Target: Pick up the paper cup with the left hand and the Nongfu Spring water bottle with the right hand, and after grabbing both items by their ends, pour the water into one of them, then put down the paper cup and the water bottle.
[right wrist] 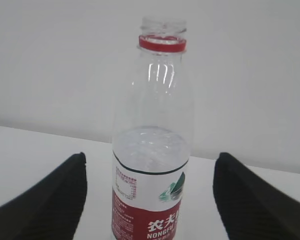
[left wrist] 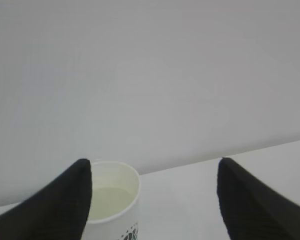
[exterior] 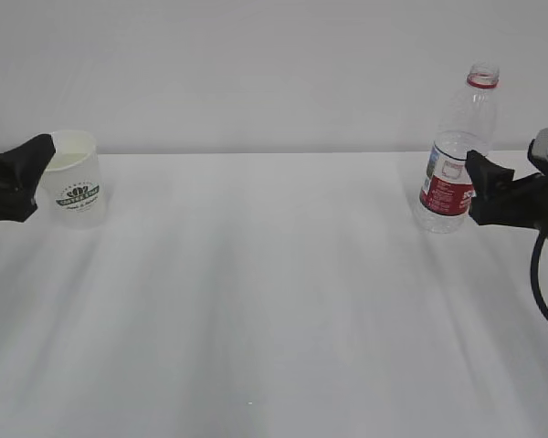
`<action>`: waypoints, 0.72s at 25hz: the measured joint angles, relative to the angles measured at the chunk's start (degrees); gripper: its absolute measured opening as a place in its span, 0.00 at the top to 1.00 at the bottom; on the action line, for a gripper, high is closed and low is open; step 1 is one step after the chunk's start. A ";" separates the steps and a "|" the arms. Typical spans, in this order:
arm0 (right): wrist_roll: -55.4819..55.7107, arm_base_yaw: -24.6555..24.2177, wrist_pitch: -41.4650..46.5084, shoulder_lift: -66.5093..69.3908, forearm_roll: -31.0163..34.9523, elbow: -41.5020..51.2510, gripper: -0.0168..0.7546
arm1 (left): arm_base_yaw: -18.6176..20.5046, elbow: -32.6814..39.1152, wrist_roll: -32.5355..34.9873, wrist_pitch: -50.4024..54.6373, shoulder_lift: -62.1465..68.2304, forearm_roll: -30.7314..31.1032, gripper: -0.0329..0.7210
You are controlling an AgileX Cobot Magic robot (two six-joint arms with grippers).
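Note:
The white paper cup (exterior: 76, 178) with its green logo stands on the table at the far left. In the left wrist view the cup (left wrist: 115, 200) sits just inside the left finger, which hides part of it, and pale water (left wrist: 107, 200) shows in it. My left gripper (exterior: 38, 178) (left wrist: 153, 165) is open at the cup's side. The uncapped Nongfu Spring water bottle (exterior: 457, 137) (right wrist: 155, 150) stands upright at the far right, water (right wrist: 150, 142) up to its label top. My right gripper (exterior: 472, 187) (right wrist: 151, 157) is open, the bottle between its fingers with gaps on both sides.
The white table (exterior: 274, 292) stretches between the cup and the bottle, with a plain white wall behind. A black cable (exterior: 541, 283) loops down from the right arm at the frame's right edge.

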 joint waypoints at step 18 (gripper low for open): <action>-0.05 0.00 1.50 -14.54 -0.02 7.99 0.21 | 0.00 0.34 0.00 19.09 -23.77 -0.03 0.20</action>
